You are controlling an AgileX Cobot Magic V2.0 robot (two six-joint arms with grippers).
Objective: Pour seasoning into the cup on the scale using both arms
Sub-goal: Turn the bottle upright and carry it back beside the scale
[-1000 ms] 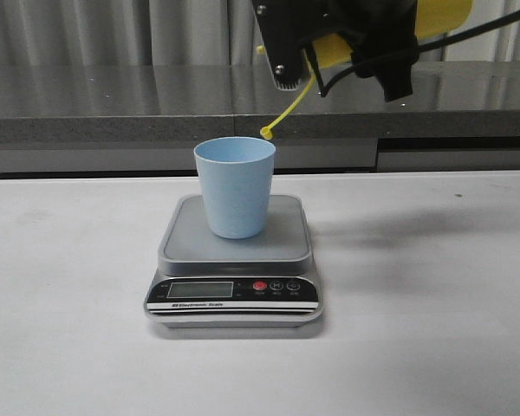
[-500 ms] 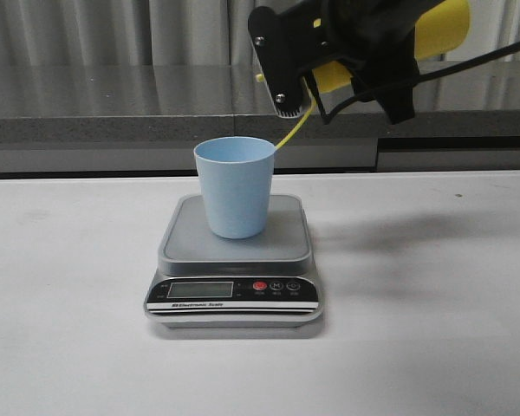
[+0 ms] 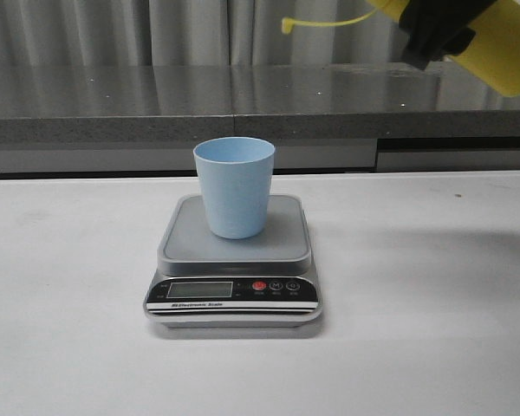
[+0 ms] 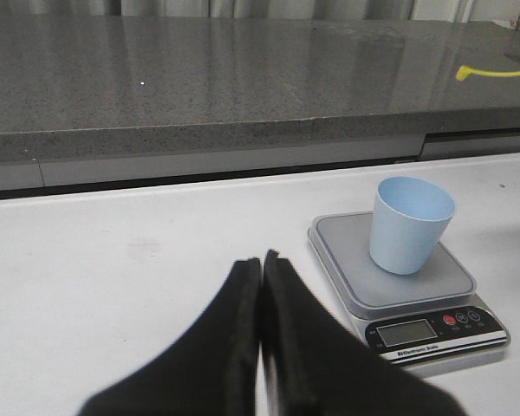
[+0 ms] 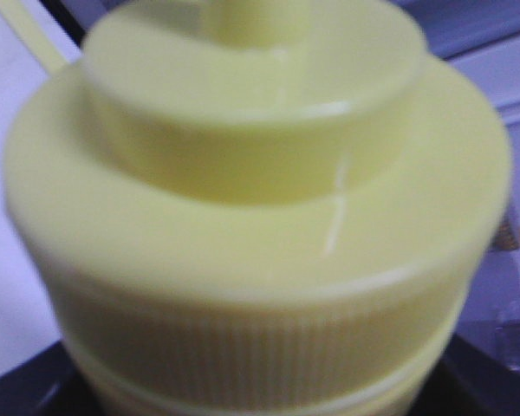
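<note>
The light blue cup stands upright on the silver-grey scale in the middle of the white table. High at the right, my right gripper is shut on the yellow seasoning bottle. The bottle is tilted, nozzle end up and to the left, and sits well right of the cup. Its thin cap strap sticks out leftward. In the right wrist view the bottle's ribbed cap fills the picture. My left gripper is shut on nothing, high over the table left of the scale and cup.
A dark grey stone ledge runs along the back edge of the table, with pale curtains behind it. White table surface lies on both sides of the scale.
The right gripper has swung the bottle up and to the right, away from above the cup. The nozzle end has risen and the strap now points out to the left.
</note>
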